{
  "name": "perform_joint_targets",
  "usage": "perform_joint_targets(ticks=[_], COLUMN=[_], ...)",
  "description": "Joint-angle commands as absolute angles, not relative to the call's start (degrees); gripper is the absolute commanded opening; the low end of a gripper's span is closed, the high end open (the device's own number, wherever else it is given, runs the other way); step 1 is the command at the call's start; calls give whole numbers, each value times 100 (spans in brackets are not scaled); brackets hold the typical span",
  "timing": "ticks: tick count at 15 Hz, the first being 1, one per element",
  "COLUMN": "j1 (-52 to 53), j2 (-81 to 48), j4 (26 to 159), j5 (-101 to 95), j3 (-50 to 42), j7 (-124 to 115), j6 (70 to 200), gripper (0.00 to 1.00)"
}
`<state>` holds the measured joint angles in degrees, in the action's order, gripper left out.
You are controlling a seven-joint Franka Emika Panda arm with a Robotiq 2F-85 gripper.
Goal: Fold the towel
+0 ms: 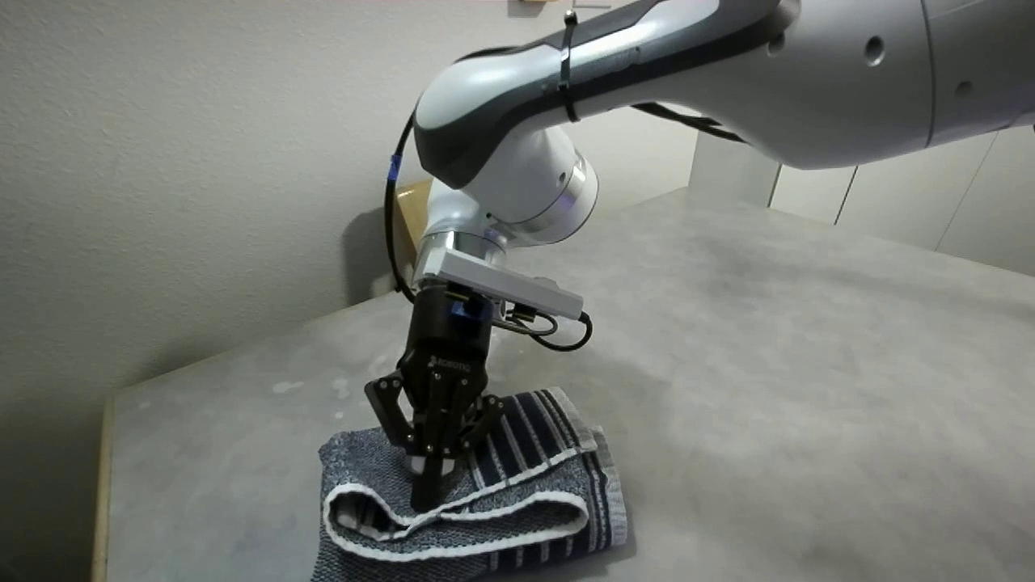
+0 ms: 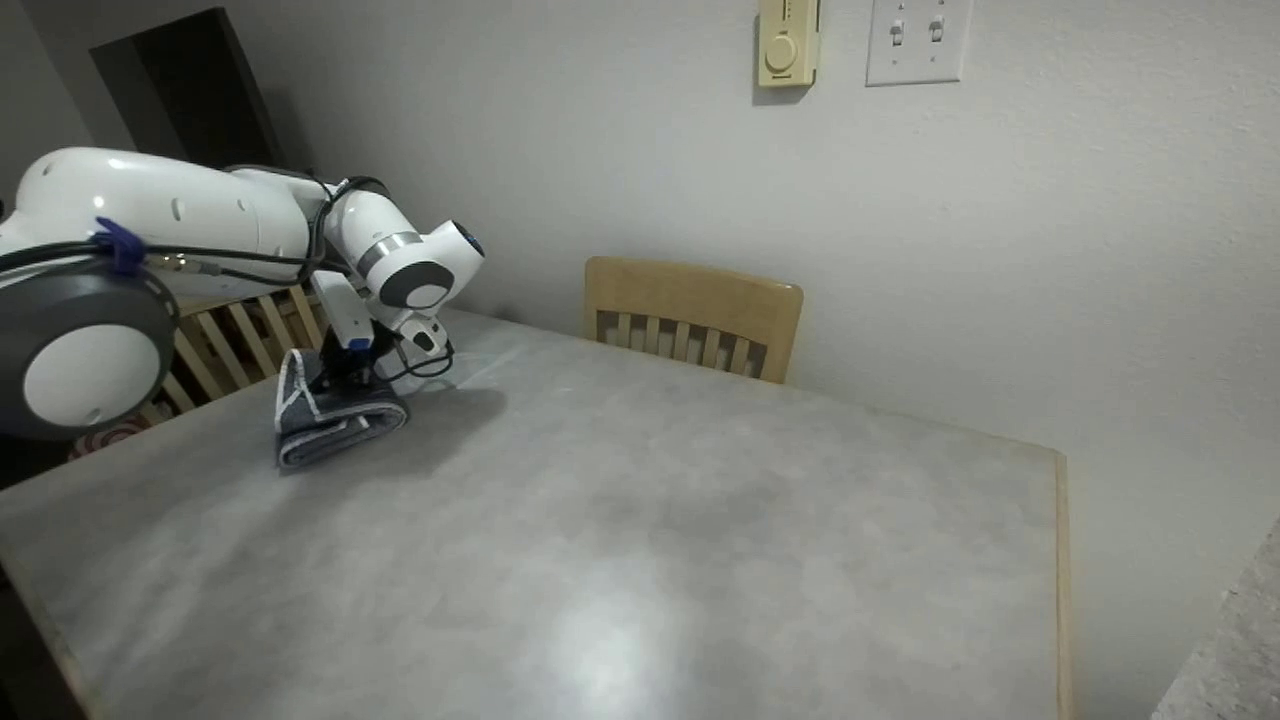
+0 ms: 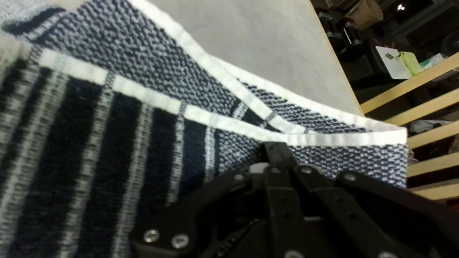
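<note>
A wooden chair [image 2: 690, 285] stood between grey table [image 2: 800, 600] and pale wall [image 2: 1000, 250]. In an exterior view the towel [image 1: 485, 521] lay near, left of centre — striped end rightward, long axis unclear. The gripper [image 1: 428, 485] touched it, jaws closed together — whether pinching any, I couldn't tell.

White-and-grey arm [image 1: 728, 93], black cables [image 1: 390, 214], black fingers [image 1: 427, 489]

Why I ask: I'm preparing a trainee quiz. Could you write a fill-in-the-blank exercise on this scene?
1. The towel is edged in the colour ____.
2. The shut gripper points down at the towel, which lies on a grey, tan-edged ____.
3. On the wall, the switch plate carries ____ toggles.
Missing words: white; table; two.
</note>
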<state>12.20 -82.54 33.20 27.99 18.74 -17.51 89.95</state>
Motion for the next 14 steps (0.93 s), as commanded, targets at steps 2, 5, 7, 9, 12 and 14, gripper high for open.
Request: perform_joint_targets(ticks=[2,5,7,9,12,14], j1=[1480,1522,1596,1592,1540,1540], j2=[-8479,-8574,-8565,-8604,-8435,-8441], j4=[2580,2290,2167,2156,2510,2491], j5=[2345,2203,2152,2154,2206,2205], j3=[1580,1633,1611,1613,1588,1592], j7=[-1923,-1869,-1889,-1889,-1820,-1820], j6=[8873,8780,8767,8768,8940,8935], gripper=[0,0,1,1,1,1])
